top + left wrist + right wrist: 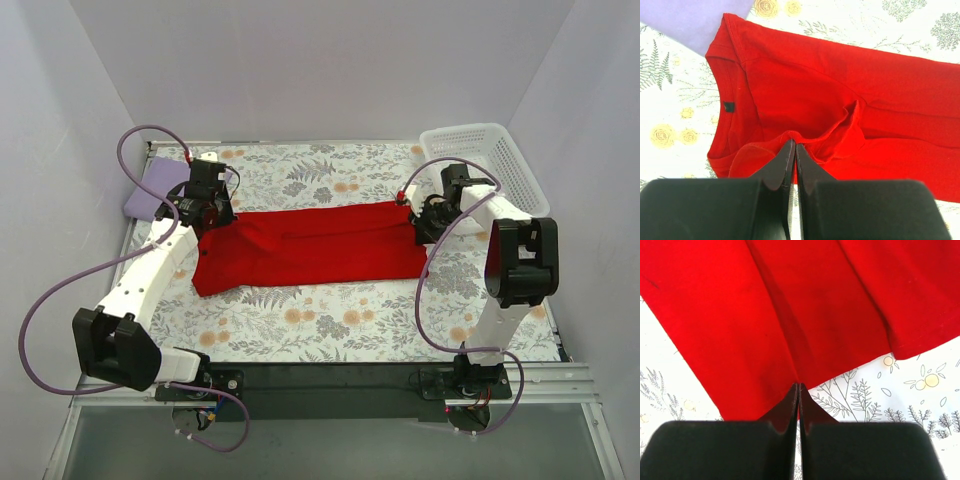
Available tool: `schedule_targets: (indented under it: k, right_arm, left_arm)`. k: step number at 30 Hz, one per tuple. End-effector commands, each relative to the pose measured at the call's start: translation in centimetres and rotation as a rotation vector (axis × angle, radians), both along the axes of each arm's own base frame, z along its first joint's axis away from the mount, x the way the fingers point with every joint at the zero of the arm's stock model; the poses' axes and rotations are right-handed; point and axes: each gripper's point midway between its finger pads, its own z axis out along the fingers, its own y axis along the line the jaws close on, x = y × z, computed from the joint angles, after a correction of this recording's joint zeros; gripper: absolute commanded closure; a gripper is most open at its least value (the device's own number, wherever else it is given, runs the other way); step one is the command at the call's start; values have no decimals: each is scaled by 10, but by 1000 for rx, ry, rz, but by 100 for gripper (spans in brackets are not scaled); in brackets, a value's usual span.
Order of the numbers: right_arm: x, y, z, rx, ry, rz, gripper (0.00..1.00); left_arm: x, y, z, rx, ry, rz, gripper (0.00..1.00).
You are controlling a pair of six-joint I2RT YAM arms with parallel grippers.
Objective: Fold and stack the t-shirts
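Red shirt (310, 245) lay mid-counter (300, 320), long axis 9-to-3, collar at 9. I saw left fingers (782, 165) pinching a fold by the collar, right fingers (785, 407) pinching the hem. Lilac shirt (148, 190) at 10, partly hidden.

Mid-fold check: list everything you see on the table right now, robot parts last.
red t-shirt: one, bright red, stretched left to right across the table's middle
lilac t-shirt: one, pale lilac, far left corner, next to the red collar end
basket: one, white lattice, far right corner
tablecloth: one, white floral print, under everything
left end effector: one, black, shut on bunched red fabric near the collar
right end effector: one, black, shut on the red hem
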Motion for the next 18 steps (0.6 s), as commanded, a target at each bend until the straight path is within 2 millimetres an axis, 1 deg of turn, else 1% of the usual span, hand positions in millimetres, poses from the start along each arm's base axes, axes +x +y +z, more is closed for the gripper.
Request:
schedule_targets:
  k: [1, 8, 18]
  right_arm:
    - [15, 3, 8, 1, -33, -10, 99]
    - [21, 3, 6, -11, -28, -26, 99]
    - [29, 11, 5, -15, -28, -20, 99]
  left_arm:
    - [5, 3, 29, -15, -94, 3, 100]
    - [5, 1, 32, -19, -102, -14, 100]
    - [0, 0, 28, -21, -91, -24, 100]
